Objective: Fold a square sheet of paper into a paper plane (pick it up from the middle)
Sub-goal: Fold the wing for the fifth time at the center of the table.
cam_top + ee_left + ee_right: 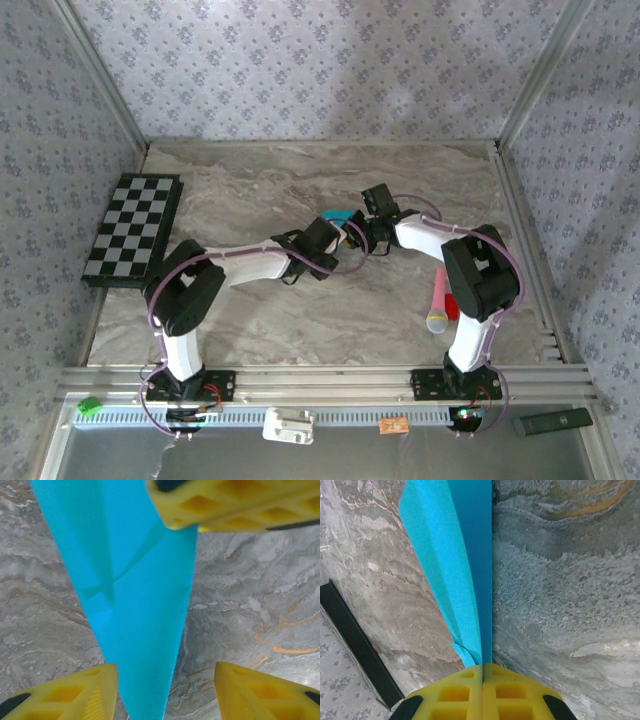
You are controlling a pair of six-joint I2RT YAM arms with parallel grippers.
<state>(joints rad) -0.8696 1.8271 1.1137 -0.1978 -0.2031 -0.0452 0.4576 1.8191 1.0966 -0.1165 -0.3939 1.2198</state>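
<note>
counted two yellow fingers [465, 677] on right gripper [482, 667]: pressed flat together, pinching the narrow end of one teal paper [465, 555], folded into a long tapered shape with a centre crease, over marble table [560, 605]. counted two fingers [100, 680] on left gripper [165, 672]: spread wide either side of the paper's pointed end, closer to the left one; cannot tell if touching. seen from above, both grippers meeting mid-table, teal showing just on their far side. also noted one checkered board [133, 230] at left edge, one pink stick and one red object [441, 303] right, beside right arm.
</note>
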